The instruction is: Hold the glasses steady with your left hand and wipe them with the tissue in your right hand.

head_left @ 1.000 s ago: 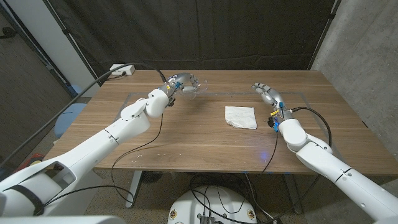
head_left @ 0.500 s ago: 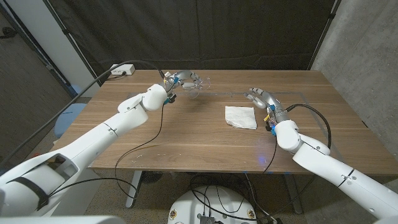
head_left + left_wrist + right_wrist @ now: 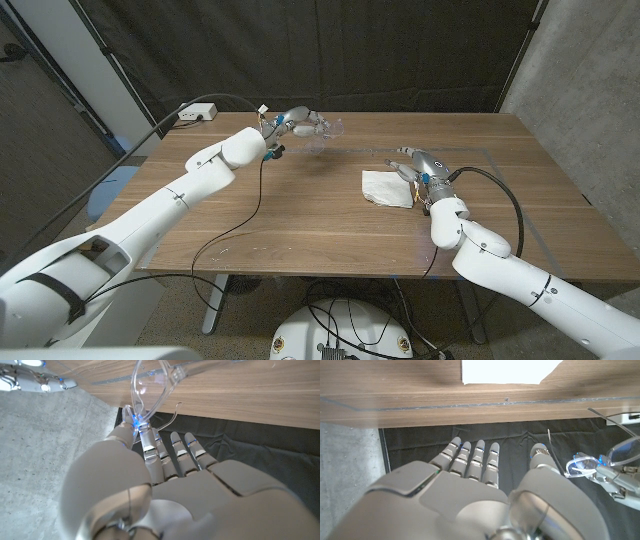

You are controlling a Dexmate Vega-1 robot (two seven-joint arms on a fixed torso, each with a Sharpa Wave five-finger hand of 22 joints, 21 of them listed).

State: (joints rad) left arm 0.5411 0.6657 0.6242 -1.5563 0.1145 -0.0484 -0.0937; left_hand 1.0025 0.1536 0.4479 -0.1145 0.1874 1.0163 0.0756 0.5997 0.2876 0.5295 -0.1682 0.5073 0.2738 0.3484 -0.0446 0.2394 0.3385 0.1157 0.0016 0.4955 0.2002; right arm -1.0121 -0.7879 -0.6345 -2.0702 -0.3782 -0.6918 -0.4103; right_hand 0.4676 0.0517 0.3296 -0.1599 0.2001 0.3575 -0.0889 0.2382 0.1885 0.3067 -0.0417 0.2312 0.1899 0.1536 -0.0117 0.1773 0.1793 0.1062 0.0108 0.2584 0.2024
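— Half the job looks set: the left hand (image 3: 296,124) pinches the clear glasses (image 3: 322,133) at its fingertips, lifted off the wood. In the left wrist view the frame (image 3: 150,387) sits just beyond the thumb and first finger, gripped at the bridge.

— And the wiping?

— Not begun, judging by what shows. The tissue (image 3: 387,187) lies on the table just beside the right hand (image 3: 417,166), which holds nothing; its fingers (image 3: 475,460) reach out straight and apart, with the white sheet ahead of their tips.

— So what is left?

— Picking up the tissue, bringing it to the lenses, then rubbing, probably.

— Surroundings?

— One wooden table (image 3: 300,225) with a faint taped rectangle, a white power strip (image 3: 196,112) at its far left corner, black curtain (image 3: 330,50) behind, and a concrete wall (image 3: 590,90) at the right.
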